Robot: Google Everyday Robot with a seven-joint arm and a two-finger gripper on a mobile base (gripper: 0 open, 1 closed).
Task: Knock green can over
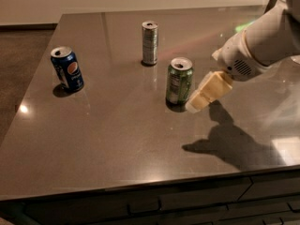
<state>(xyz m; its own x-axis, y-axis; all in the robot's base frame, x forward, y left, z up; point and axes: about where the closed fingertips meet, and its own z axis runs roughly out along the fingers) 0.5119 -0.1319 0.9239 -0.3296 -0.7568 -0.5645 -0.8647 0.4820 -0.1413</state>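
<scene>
A blue cola can (pixel 68 69) stands at the left of the dark table (pixel 117 144) — a slim silver can (pixel 150 42) upright farther back.

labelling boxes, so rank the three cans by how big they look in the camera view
1. Green aluminium drink can, with the cream claw close beside its base; the blue Pepsi can looks about equal, so unranked.
2. Slim silver can, narrowest, though farther back.
</scene>
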